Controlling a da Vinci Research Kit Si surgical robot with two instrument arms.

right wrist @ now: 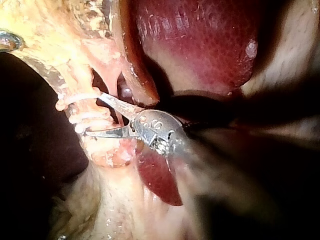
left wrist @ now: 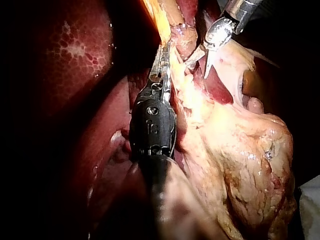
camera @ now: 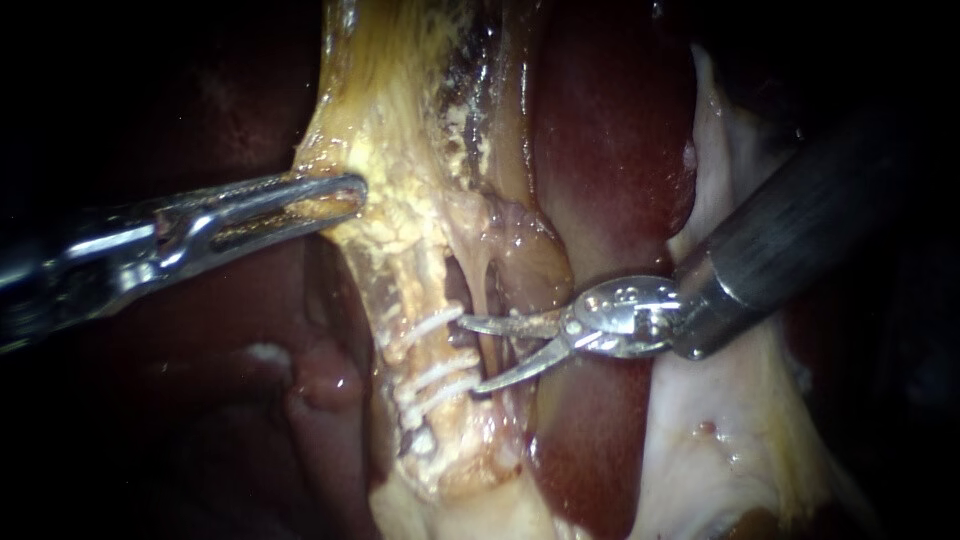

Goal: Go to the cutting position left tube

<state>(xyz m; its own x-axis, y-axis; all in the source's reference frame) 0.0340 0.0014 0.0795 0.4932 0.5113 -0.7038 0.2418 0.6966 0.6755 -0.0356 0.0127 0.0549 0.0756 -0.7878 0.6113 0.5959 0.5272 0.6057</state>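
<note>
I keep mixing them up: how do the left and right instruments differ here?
The left instrument has a long, slotted end effector shut on yellowish tissue; the right instrument has short, pointed blades, open and holding nothing. The left instrument's tip is well clear of the white clips; the right instrument's tips lie beside them. Both are shiny metal.

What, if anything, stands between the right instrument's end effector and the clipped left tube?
Nothing visible. The right instrument's end effector stands open with its blade tips at the left tube, beside the white clips. The left instrument grips fatty tissue elsewhere.
</note>
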